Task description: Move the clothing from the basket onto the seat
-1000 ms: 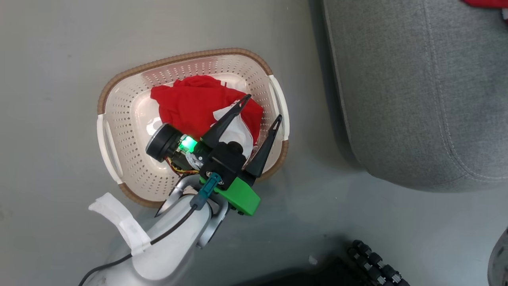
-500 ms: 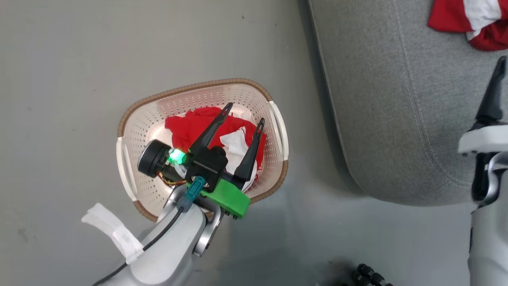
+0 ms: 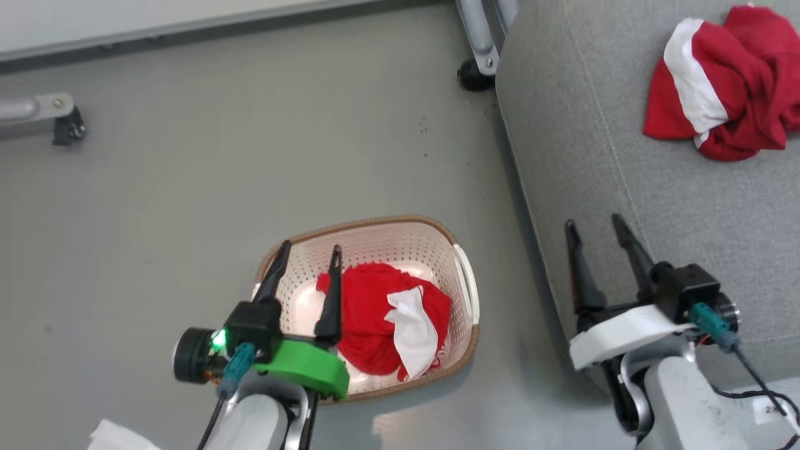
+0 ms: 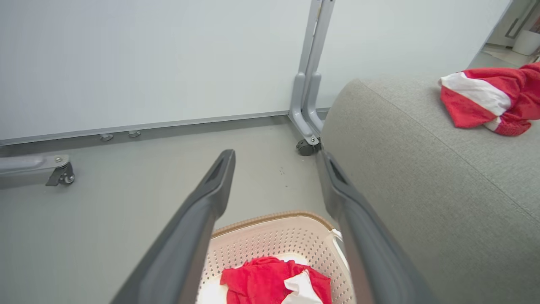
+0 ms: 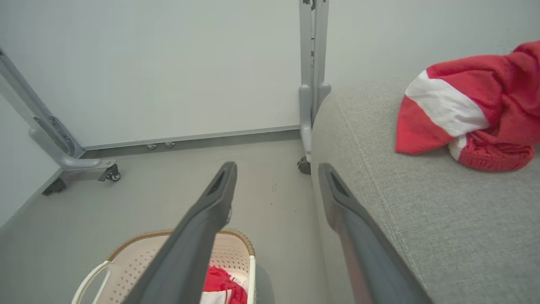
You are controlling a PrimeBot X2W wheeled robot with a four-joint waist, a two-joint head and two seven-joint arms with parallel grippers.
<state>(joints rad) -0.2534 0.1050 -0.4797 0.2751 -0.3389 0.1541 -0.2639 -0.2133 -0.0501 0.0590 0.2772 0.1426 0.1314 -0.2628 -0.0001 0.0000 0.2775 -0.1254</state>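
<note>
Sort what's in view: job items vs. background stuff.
Job:
- red garment, in the basket
- second red garment, already on the seat
- left gripper and right gripper, both open and empty

Just there:
- castered frame leg, beside the seat
- another frame foot
- floor

Layout, reckoned from the basket [image 3: 400, 220] on the floor [image 3: 219, 175]. Inside it, toward its right half, I find the first garment [image 3: 369, 319]. Right of the basket, near but apart, is the seat [image 3: 625, 187]; on the seat, beyond the basket and to its right, lies the second garment [image 3: 725, 94]. My left gripper [image 3: 312, 246] sits over the basket's left end; my right gripper [image 3: 594, 220] is right of the basket, over the seat's nearer edge. Behind the basket, a wheeled frame leg [image 3: 476, 44] stands at the seat's far corner; a second leg [image 3: 37, 112] is far to the basket's left.
</note>
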